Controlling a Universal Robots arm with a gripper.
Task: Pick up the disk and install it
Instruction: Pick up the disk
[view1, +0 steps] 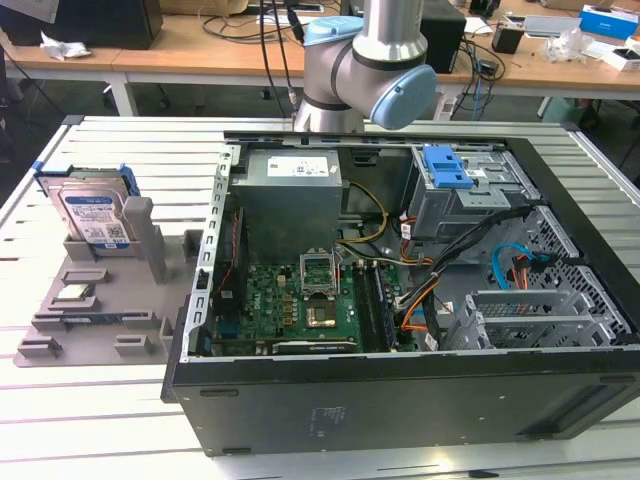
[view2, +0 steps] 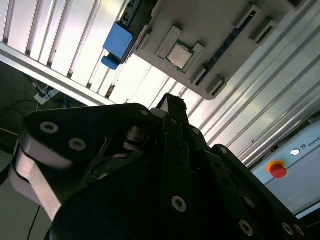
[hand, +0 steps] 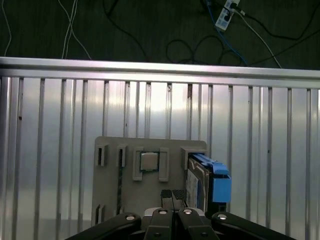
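In the exterior view, the disk (view1: 95, 215) stands on edge in a slot of the grey tray (view1: 100, 340). The tray rests on the slatted table (view1: 90, 420) at the exterior view's left, close beside the open case (view1: 400, 400). A chip (view1: 76, 293) lies flat in a recess of the same tray, nearer the camera than the disk. Inside the case are a green board (view1: 290, 305), a grey power box (view1: 290, 195), loose cables and a cage (view1: 455, 205) with a blue latch, toward the exterior view's right. The arm (view1: 365, 70) rises behind the case.

In the second wrist view, the black gripper (view2: 172, 100) hangs above the tray (view2: 210, 30), apart from it. The chip (view2: 179, 55) sits in its recess, and the disk (view2: 117, 42) shows its blue bracket at the tray's end.

In the first wrist view, the gripper (hand: 172, 195) has its jaws clenched together on nothing, over the tray (hand: 112, 185). The chip (hand: 148, 161) lies in its recess. The disk (hand: 202, 182) stands in the slot just beside it, untouched.
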